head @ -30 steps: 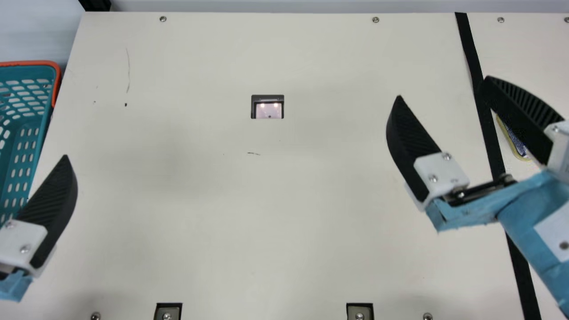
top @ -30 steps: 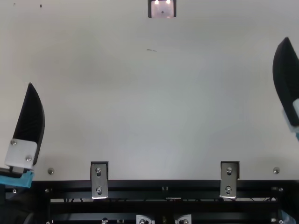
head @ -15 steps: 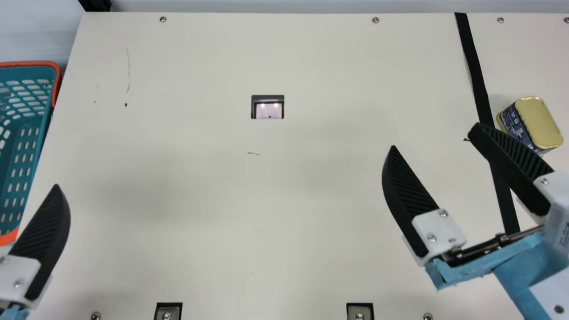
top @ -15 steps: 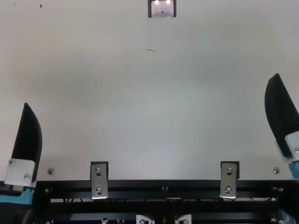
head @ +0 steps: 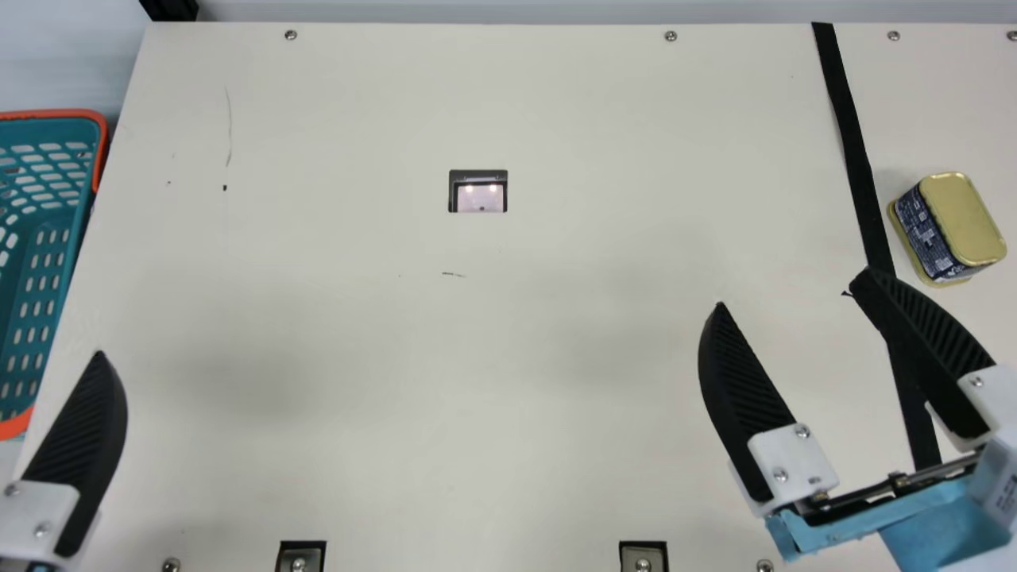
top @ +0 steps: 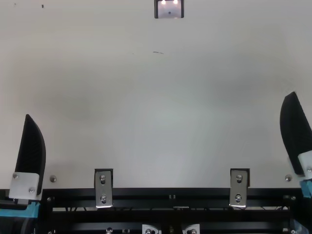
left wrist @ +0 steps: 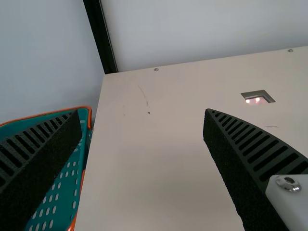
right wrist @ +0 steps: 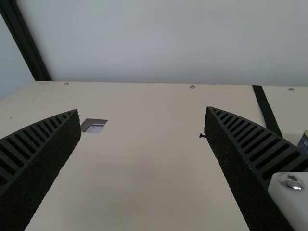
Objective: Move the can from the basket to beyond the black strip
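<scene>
you have the can (head: 963, 218) beyond the black strip (head: 852, 143) — your right gripper (head: 793, 288) and left gripper (head: 86, 445) are both spread.

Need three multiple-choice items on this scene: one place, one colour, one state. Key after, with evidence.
1. Where is the can?
A) on the black strip
B) left of the strip in the main view
C) right of the strip in the main view

2. What colour is the rim of the basket?
A) orange-red
B) white
C) yellow

3. How are the jaws of the right gripper?
A) shut on the can
B) open, empty
C) shut, empty

Key:
1 C: a gap of bare surface separates can and strip.
2 A: orange-red edging tops the teal sides.
3 B: wide space between them, nothing inside.
</scene>
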### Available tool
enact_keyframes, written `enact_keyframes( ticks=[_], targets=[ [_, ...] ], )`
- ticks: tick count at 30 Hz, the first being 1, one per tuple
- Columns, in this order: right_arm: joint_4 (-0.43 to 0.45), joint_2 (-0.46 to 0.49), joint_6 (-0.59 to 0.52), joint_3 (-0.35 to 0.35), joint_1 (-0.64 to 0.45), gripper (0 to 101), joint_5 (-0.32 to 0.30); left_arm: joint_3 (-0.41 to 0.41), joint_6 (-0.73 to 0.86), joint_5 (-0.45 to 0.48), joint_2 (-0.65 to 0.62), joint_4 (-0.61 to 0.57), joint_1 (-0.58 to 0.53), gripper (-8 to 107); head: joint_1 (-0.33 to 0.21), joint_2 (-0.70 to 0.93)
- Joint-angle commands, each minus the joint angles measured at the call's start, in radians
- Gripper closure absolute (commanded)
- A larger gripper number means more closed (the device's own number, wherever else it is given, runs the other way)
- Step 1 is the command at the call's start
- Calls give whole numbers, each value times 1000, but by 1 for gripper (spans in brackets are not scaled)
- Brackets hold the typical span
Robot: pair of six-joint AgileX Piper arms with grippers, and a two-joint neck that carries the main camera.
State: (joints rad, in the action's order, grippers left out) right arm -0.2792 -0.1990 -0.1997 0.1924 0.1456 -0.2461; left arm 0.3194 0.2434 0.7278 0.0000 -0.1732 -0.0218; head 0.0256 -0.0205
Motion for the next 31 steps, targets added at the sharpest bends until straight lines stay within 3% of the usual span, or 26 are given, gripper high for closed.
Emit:
enact_keyframes(
  ticks=[1, 10, 31],
  targets=[
    [22, 27, 27, -10, -7, 0, 6, 0, 0, 0, 0, 0, 0, 9, -10, -1],
    [113, 111, 117, -68, -72, 0, 10, 0, 0, 0, 0, 0, 0, 9, -10, -1],
    [118, 112, 119, -69, -74, 0, 7, 0, 0, 0, 0, 0, 0, 9, -10, -1]
  ],
)
